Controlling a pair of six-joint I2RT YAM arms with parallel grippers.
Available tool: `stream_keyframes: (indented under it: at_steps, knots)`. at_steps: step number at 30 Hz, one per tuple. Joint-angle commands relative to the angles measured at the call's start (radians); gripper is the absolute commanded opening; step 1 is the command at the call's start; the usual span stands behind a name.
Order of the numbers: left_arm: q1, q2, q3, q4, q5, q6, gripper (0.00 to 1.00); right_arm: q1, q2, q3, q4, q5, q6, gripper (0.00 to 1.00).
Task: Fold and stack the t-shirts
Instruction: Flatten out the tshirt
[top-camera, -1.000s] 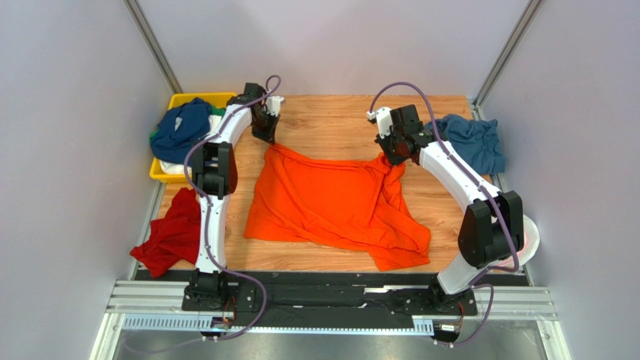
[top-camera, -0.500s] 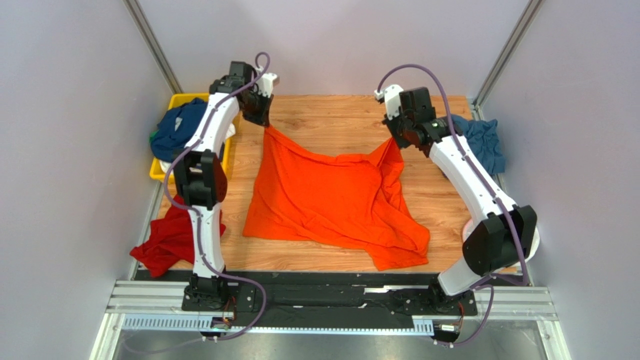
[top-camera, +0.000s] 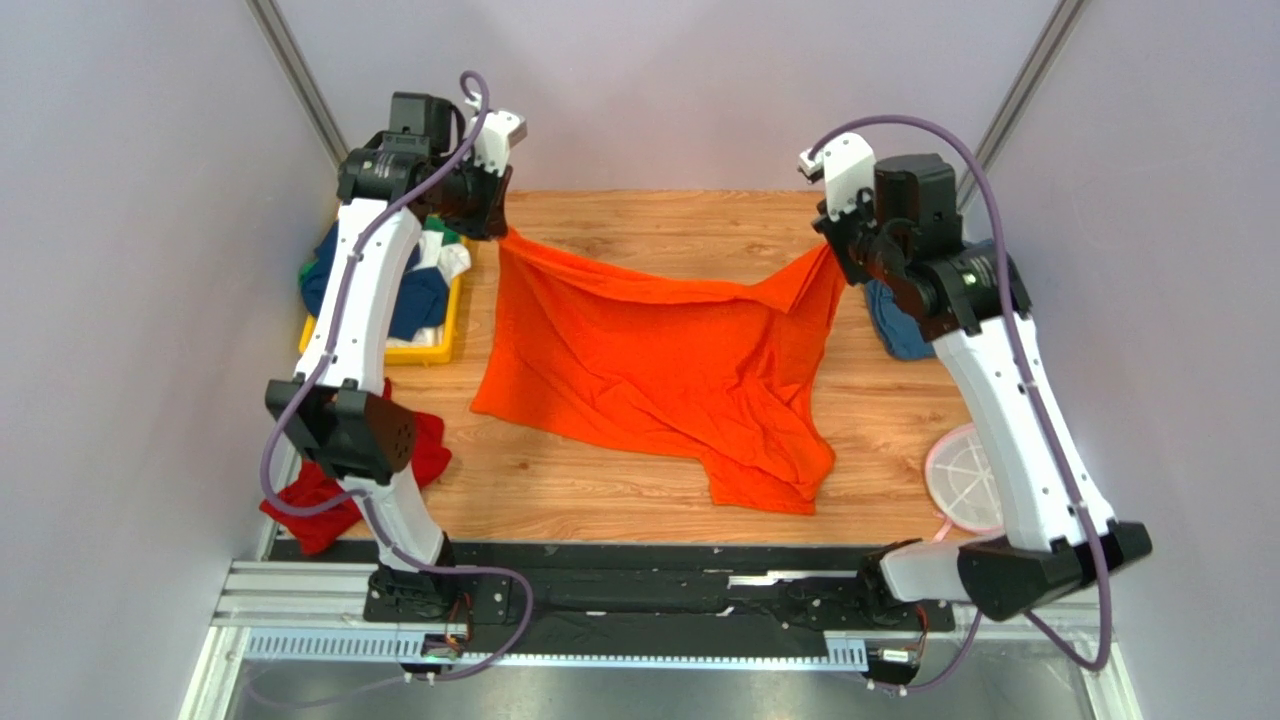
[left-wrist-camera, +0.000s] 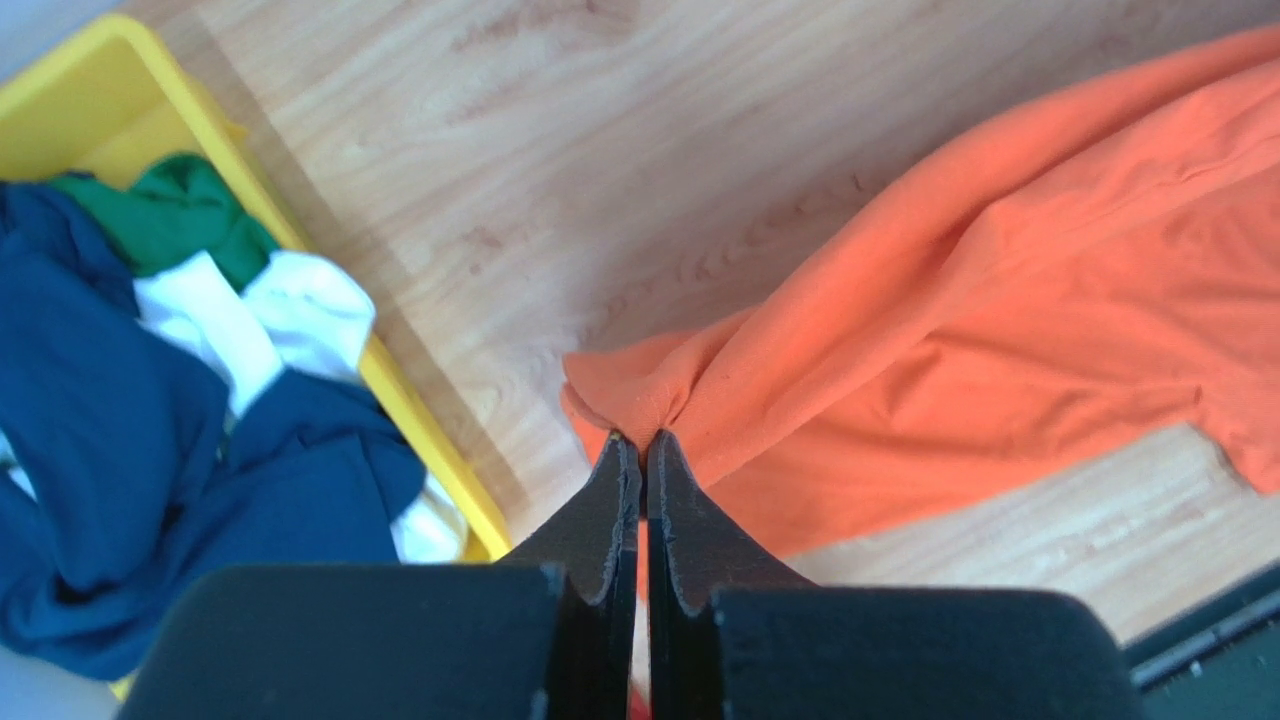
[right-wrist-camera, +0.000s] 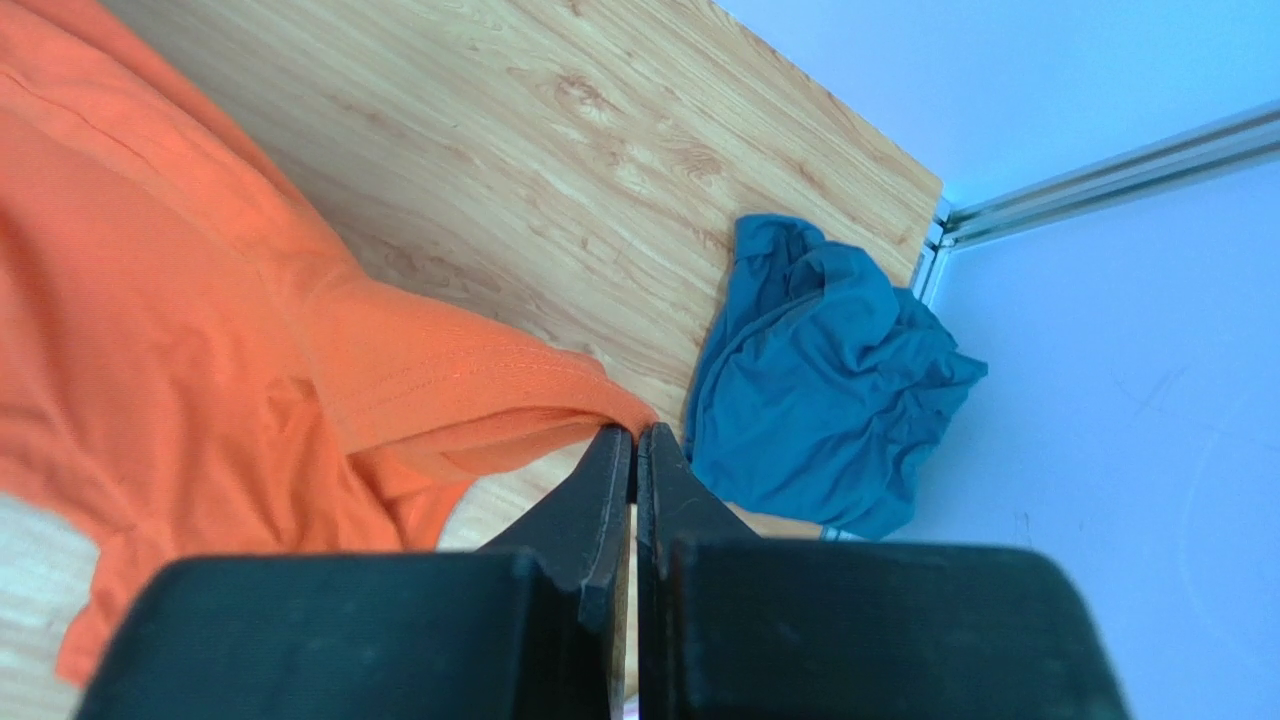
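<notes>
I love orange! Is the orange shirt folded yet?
Not folded. The orange shirt hangs spread out, pinched by the left gripper and right gripper.

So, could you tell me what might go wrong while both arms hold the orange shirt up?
Both jaws pinch only a small tip of the orange shirt, so it might slip free. Its near right corner lies crumpled on the table, so it may settle creased.

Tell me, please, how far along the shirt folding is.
Done: nothing folded or stacked. In hand: left hand and right hand each hold up a corner of the orange t-shirt. Left: folding it, the steel-blue t-shirt, red t-shirt and shirts in the yellow tray.
</notes>
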Motion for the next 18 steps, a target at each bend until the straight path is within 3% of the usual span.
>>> stream_keyframes:
  at_steps: [1, 4, 12, 18]
  knots:
    - [0.004, -0.194, -0.088, -0.079, 0.000, 0.044, 0.00, -0.005, -0.153, 0.043, -0.120, -0.047, -0.022, 0.00]
    - [0.004, -0.328, -0.139, -0.095, 0.005, 0.079, 0.00, -0.023, -0.237, 0.045, -0.182, -0.090, -0.039, 0.00]
    - [0.004, -0.718, -0.449, 0.002, 0.077, 0.104, 0.00, -0.086, -0.412, 0.054, -0.199, -0.336, 0.025, 0.00]
    - [0.004, -0.803, -0.503, 0.211, 0.023, 0.001, 0.00, -0.094, -0.358, 0.216, -0.081, -0.310, 0.114, 0.00]
